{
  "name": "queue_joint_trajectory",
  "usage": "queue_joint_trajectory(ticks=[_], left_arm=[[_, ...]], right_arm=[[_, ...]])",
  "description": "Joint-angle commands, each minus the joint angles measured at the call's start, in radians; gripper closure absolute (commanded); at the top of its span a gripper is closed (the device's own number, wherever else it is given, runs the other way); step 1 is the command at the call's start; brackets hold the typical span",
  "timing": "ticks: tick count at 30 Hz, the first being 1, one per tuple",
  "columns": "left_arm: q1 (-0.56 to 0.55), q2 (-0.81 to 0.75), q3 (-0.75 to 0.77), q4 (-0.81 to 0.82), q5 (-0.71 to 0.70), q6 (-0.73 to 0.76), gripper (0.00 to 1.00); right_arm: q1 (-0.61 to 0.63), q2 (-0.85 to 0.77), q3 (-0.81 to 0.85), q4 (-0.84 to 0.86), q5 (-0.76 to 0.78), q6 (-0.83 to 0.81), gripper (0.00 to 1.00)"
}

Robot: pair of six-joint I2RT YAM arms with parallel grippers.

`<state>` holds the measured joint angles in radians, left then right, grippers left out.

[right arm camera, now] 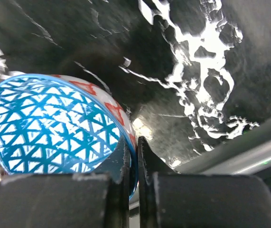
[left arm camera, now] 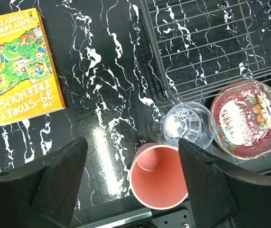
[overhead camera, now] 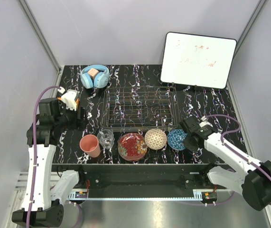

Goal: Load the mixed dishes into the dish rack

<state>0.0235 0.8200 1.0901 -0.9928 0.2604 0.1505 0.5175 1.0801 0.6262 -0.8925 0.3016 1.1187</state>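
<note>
Blue patterned bowl (right arm camera: 54,123) sits right of centre in the top view, my right pincer (right arm camera: 133,156) clamped on its right-hand rim; the dish rack (overhead camera: 140,100) lies up and left of it, so I judge the carry goes that way

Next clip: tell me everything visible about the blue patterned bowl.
The blue patterned bowl is small and round, glossy like ceramic, with a blue lattice inside and red marks on its white outside. It stands upright on the table, outside the dish rack, by the rack corner nearest the right arm. The right gripper is shut on its rim, one finger inside, one outside.
</note>
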Motion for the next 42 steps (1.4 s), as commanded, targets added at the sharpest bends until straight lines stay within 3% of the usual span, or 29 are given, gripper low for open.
queue_joint_trajectory(ticks=[1, 6, 12, 16, 22, 24, 30, 35, 42], left_arm=[[0.003, 0.004, 0.027, 0.046, -0.023, 0.015, 0.19], [0.004, 0.025, 0.024, 0.057, -0.013, 0.011, 0.19], [0.004, 0.024, 0.011, 0.065, -0.006, 0.004, 0.19], [0.003, 0.018, 0.001, 0.069, -0.013, 0.009, 0.19], [0.003, 0.008, -0.019, 0.077, -0.006, -0.002, 0.19], [0.004, -0.004, -0.024, 0.074, -0.010, -0.002, 0.19], [0.003, -0.044, -0.056, 0.075, -0.032, 0.020, 0.19], [0.003, -0.058, -0.099, 0.080, -0.024, 0.031, 0.19], [0.003, -0.042, -0.104, 0.106, -0.013, 0.018, 0.19]], right_arm=[[0.053, -0.072, 0.045, -0.049, 0.069, 0.021, 1.00], [0.114, -0.172, 0.142, -0.201, 0.169, 0.062, 1.00], [0.188, -0.180, 0.320, -0.344, 0.290, 0.050, 1.00], [0.231, -0.106, 0.492, -0.347, 0.402, -0.080, 1.00], [0.233, 0.265, 0.821, -0.273, 0.715, -0.409, 1.00], [0.233, 0.430, 0.944, -0.272, 0.866, -0.456, 1.00], [0.225, 0.734, 1.171, -0.279, 1.011, -0.525, 1.00], [0.225, 0.878, 1.233, -0.279, 1.094, -0.565, 1.00], [0.225, 0.963, 1.218, -0.281, 1.107, -0.586, 1.00]])
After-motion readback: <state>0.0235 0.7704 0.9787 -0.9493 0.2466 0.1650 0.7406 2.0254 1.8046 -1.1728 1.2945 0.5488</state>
